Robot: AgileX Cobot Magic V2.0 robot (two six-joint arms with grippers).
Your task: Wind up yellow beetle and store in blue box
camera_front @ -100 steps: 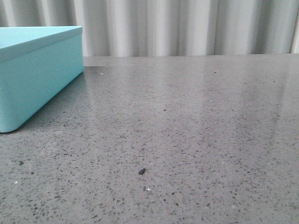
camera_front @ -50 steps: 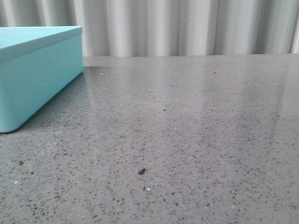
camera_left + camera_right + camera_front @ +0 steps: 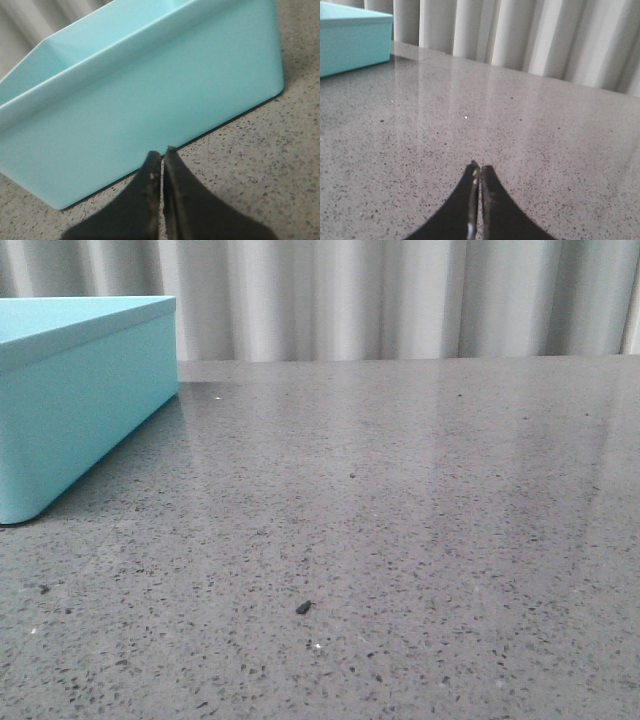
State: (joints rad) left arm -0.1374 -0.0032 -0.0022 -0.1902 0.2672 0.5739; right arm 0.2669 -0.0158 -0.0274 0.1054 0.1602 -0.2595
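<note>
The blue box [image 3: 70, 400] stands at the far left of the grey speckled table in the front view. It fills the left wrist view [image 3: 140, 85], with its open top and inner wall showing. My left gripper [image 3: 162, 152] is shut and empty, its tips close to the box's near side wall, low over the table. My right gripper [image 3: 480, 167] is shut and empty over bare table, with the box [image 3: 352, 42] far off. The yellow beetle is in none of the views. Neither gripper shows in the front view.
A small dark speck [image 3: 303, 607] lies on the table [image 3: 420, 520] near the front. A pale pleated curtain [image 3: 400, 295] hangs behind the table's far edge.
</note>
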